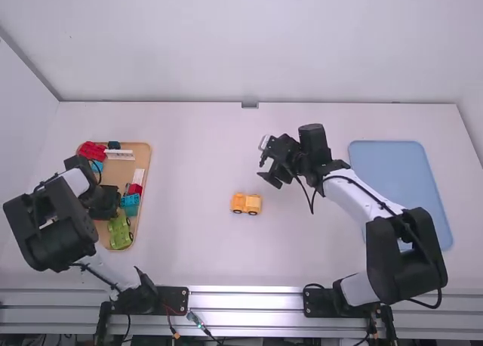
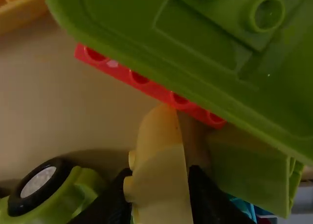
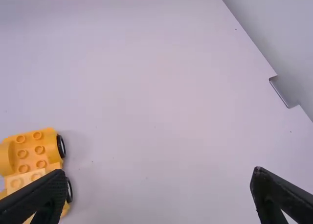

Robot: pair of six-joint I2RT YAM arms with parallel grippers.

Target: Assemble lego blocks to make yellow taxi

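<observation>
The yellow car (image 1: 245,203) sits on the bench (image 1: 189,157), just below the middle of the high view, its wheels on and yellow blocks joined on top. The taxi looks part built: bare studs show on its upper side in the right wrist view, and at least one piece seems left to add.

That piece is likely the curved yellow block (image 2: 161,185), at the lower middle of the left wrist view, grasped by the left pincer (image 2: 159,172). The left pincer works over the wooden tray (image 1: 143,156) at the left of the high view, among a green block vehicle (image 1: 119,231) and red blocks (image 1: 92,150). The right pincer (image 3: 159,171) is released, its fingers wide apart, up and right of the car in the high view.
</observation>
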